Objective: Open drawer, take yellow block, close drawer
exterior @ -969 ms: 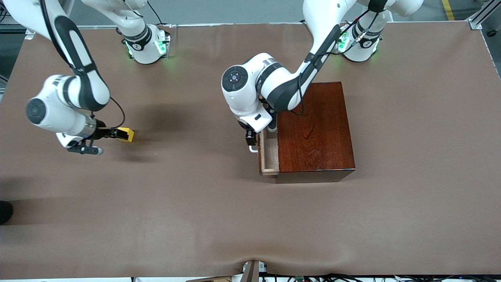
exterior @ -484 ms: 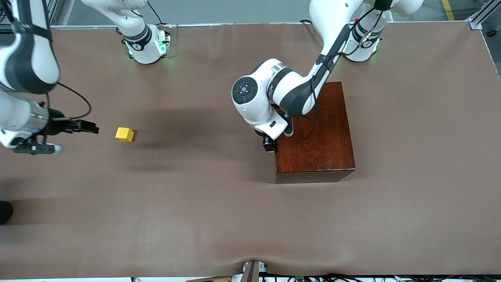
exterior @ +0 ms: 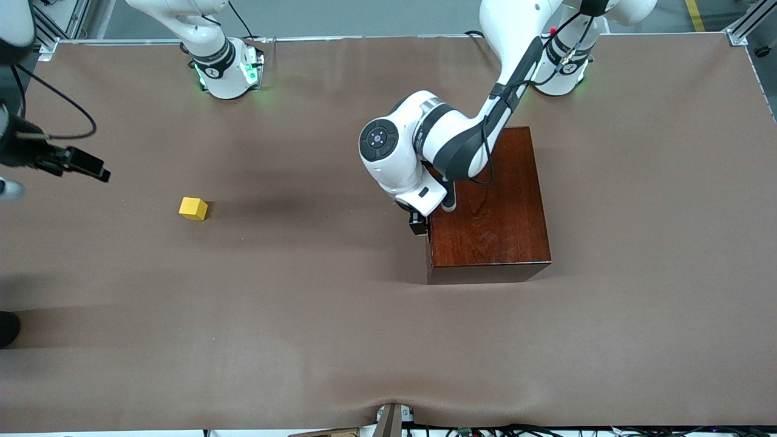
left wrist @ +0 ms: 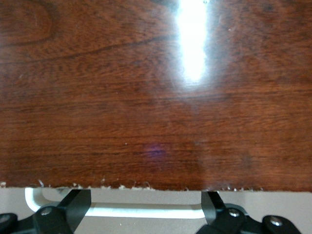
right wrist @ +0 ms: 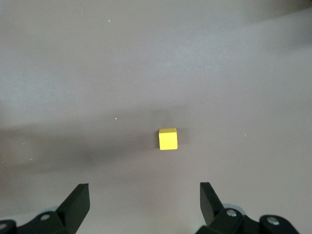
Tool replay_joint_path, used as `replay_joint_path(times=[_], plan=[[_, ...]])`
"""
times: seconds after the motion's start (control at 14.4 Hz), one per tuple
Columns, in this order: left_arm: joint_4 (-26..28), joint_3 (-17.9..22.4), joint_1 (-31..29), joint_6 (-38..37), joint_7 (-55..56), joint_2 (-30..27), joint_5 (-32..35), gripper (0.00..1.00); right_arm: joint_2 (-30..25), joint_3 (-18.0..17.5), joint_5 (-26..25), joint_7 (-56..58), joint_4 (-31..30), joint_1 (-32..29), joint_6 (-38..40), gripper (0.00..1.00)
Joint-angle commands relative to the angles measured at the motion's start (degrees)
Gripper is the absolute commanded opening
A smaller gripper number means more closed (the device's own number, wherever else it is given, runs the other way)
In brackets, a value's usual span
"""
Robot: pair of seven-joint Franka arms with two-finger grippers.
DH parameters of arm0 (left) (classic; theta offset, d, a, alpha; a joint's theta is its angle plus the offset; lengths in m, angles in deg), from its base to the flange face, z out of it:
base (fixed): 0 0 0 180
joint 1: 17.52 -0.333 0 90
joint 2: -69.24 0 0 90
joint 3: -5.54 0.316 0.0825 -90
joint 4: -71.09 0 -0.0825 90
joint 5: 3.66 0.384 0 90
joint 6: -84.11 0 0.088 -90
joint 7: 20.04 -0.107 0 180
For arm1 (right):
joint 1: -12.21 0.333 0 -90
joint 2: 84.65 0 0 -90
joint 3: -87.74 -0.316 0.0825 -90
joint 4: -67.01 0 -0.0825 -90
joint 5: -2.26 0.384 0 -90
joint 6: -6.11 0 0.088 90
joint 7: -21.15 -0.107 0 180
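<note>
Block point(exterior: 193, 208) sits alone on tabletop toward right arm's end, well apart from box point(exterior: 489, 206). Right claw point(exterior: 79, 162) high above tabletop, nearly over block, fingers spread, empty; block visible between them in right wrist view point(right wrist: 167, 139). Drawer shut flush in box; white handle point(left wrist: 117, 210) at box front. Left claw point(exterior: 417, 223) at handle, fingers apart either side, gripping nothing. Block looks light, rigid, flat-sided: pinch across opposite faces. Handle stiff; drawer likely slides easily.
</note>
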Motion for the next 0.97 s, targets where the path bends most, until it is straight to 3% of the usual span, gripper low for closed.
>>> replay_joint_path(times=[0.0,0.14,0.42,0.62,0.9], plan=[[-1.76,0.36,0.39,-2.31,-0.49,-2.47,1.82,1.0,-3.28,-0.16,-1.27,-2.06,-2.61,0.26,-0.47,1.0],[-2.04,0.36,0.13,-2.31,-5.64,-4.31,5.23,1.0,-3.56,-0.25,-1.36,-1.88,-2.09,0.35,0.05,1.0],[-1.95,2.99,-4.16,-2.22,-18.3,-8.8,5.42,1.0,-3.03,-0.07,-1.18,1.45,0.27,0.18,0.49,1.0],[-1.78,2.82,-10.75,-2.04,-28.24,-10.47,4.89,1.0,-3.2,-0.07,-1.27,8.39,0.46,0.26,1.1,1.0],[-0.02,2.29,-20.59,-0.37,-40.62,-15.3,2.27,1.0,-2.94,-0.25,-3.02,8.14,0.46,0.87,1.81,1.0]])
